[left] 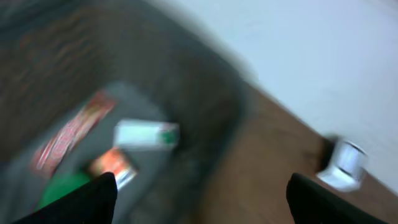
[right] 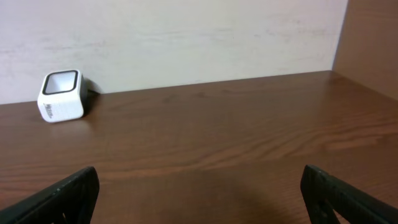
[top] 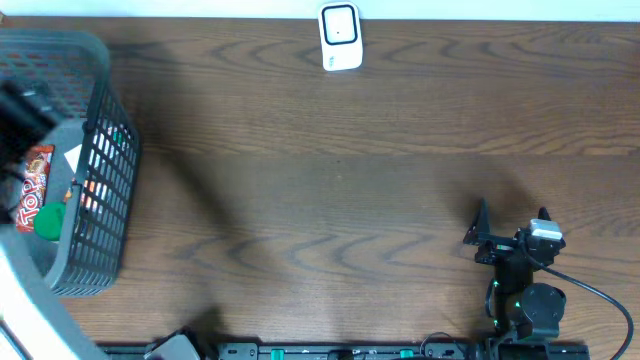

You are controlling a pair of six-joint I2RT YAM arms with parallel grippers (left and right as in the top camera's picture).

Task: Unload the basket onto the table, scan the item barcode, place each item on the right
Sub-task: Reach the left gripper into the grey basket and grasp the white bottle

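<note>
Against white wall (right: pixel 186 37), scanner (right: pixel 61 96) on dark wood table (right: pixel 217 137); left fingers (left: pixel 81 202) apart, right fingers (right: pixel 62 196) apart

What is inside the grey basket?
In the basket lie a red packet, a white-and-green box, a small orange item and a round green thing. Blur hides their labels. From overhead the left arm covers part of the basket, so more could hide there.

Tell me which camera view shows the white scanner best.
The right wrist view. There the scanner is sharp and unblocked on the table, its top window and one side visible. The overhead view shows it small, from above, at the table's far edge. The left wrist view shows only a blurred white shape.
</note>
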